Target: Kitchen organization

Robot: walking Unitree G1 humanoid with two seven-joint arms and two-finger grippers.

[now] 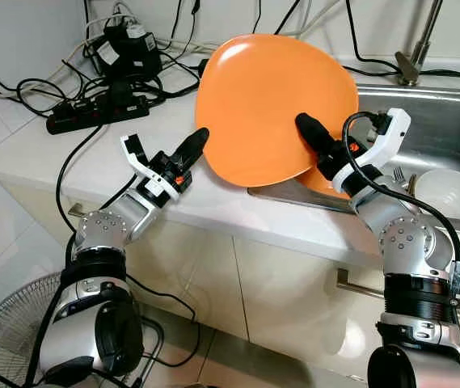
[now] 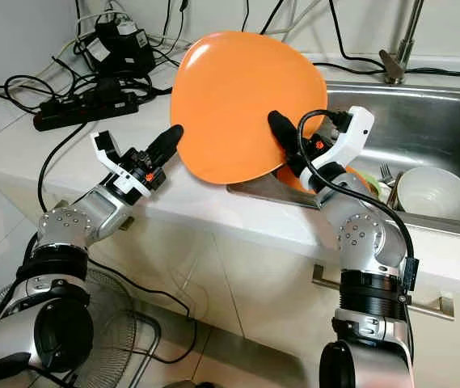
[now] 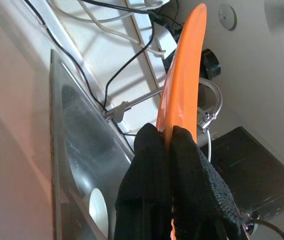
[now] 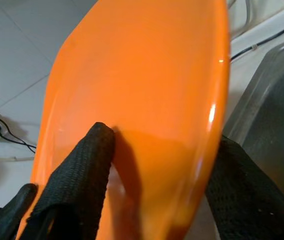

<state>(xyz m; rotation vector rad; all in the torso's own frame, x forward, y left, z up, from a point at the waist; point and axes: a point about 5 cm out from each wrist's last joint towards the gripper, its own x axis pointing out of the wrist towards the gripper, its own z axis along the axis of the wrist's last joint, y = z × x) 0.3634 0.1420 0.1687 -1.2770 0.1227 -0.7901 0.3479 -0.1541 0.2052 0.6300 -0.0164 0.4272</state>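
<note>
Both my left gripper and right gripper clamp the large round orange plate, tilted above the steel sink edge.

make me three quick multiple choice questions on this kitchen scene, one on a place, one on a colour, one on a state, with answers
1. Where is the white bowl?
A. on the floor
B. in the sink
C. on the power strip

2. What colour is the big plate held up over the counter?
A. orange
B. blue
C. green

3. How does the left end effector stand?
A. open, apart from the plate
B. shut on the plate's rim
C. hanging idle by the fan

Answers:
1 B: the white bowl sits in the steel sink.
2 A: the plate is plain orange.
3 B: the left wrist view shows the left end effector pinching the rim; the right end effector grips the opposite edge.
</note>
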